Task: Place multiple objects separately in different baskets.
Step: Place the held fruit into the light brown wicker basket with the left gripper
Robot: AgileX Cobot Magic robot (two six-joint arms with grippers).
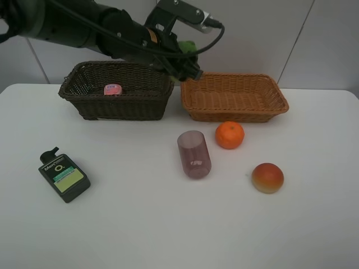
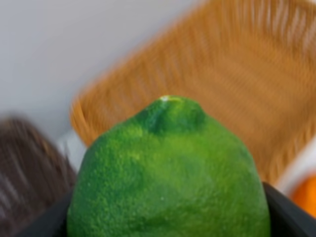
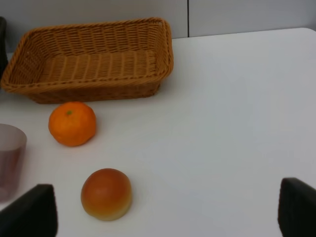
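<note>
My left gripper [image 1: 189, 57] is shut on the green oval fruit [image 1: 188, 47], which hangs above the back left corner of the light tan basket [image 1: 235, 115]. The fruit [image 2: 168, 173] fills the left wrist view, with that basket [image 2: 247, 74] behind it. A pink white-capped bottle [image 1: 113, 89] lies in the dark brown basket [image 1: 123, 107]. On the table are an orange [image 1: 230, 135], a purple cup [image 1: 194, 154] on its side, a red-orange fruit [image 1: 267, 177] and a flat black bottle [image 1: 63, 175]. My right gripper [image 3: 165, 215] is open over the table, near the red-orange fruit [image 3: 106, 193].
The left arm stretches from the upper left across the back of the dark basket. The two baskets stand side by side at the far edge of the white table [image 1: 168, 224], against a grey wall. The right wrist view shows the orange [image 3: 72, 123] and the tan basket [image 3: 94, 91].
</note>
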